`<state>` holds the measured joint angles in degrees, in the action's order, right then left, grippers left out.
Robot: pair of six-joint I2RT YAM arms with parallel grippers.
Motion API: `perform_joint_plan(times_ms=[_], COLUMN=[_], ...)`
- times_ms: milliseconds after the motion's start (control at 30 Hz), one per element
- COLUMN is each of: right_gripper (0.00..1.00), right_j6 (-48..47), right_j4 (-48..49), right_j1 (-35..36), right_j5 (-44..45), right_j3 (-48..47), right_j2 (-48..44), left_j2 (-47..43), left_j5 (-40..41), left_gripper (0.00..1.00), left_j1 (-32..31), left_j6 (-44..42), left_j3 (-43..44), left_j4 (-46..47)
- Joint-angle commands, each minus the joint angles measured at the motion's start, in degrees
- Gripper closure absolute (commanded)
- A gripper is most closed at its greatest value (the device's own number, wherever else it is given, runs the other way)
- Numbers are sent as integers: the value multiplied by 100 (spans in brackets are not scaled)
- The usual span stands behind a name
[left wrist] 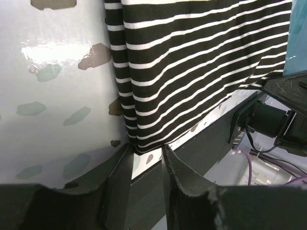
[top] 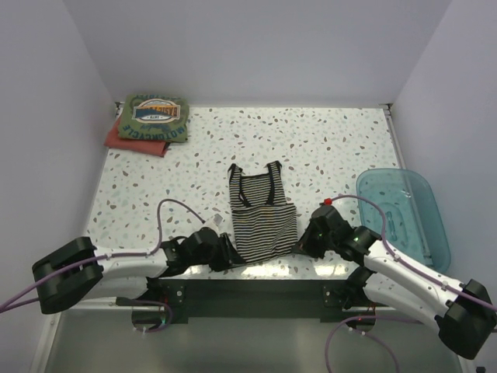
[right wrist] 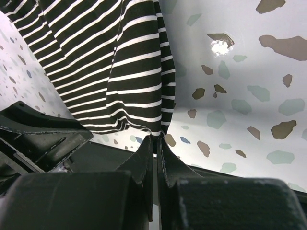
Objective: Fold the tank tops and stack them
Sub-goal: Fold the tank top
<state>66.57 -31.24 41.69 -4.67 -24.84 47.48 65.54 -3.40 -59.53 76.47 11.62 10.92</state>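
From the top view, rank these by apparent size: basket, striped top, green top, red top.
1. basket, only slightly ahead of the next
2. striped top, spread flat
3. green top, folded
4. red top, mostly hidden under the green one, so its real size is unsure

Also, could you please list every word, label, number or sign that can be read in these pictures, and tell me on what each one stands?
On the folded olive green tank top: a printed badge with lettering, upside down, of which "MOTORCYCLES" can be read.
On the striped tank top: no text visible.
On the blue basket: no text visible.
Nothing else can be quoted.
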Motion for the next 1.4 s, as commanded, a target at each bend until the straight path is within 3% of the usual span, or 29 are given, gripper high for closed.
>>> perform_joint_plan(times_ms=[0,167,300,433,867,1167,1367], right_gripper=[100,100,100,100,100,100,100], right_j6=[-30,-56,-65,-266,-1602,-1339,-1418], right_j4=[-119,-180,-206,-470,-1401,-1594,-1666], right_j1=[67,76,76,76,137,761,761], right_j5=[80,71,62,203,475,545,1028], right_j3=[-144,-83,-47,-214,-979,-1303,-2014], right_j2=[-81,-178,-240,-301,-195,-591,22], left_j2=[416,925,1110,961,56,-630,-648], left_j5=[488,656,656,674,6,-214,146], left_gripper=[64,72,82,100,100,100,100], left_j1=[-77,-77,-85,-85,-120,-287,-218], left_j6=[-97,-360,-492,-729,-1775,-1592,-1564], left_j3=[-239,278,429,596,1194,1501,2317], left_j4=[-1320,-2013,-2059,-2295,-3350,-3851,-4080])
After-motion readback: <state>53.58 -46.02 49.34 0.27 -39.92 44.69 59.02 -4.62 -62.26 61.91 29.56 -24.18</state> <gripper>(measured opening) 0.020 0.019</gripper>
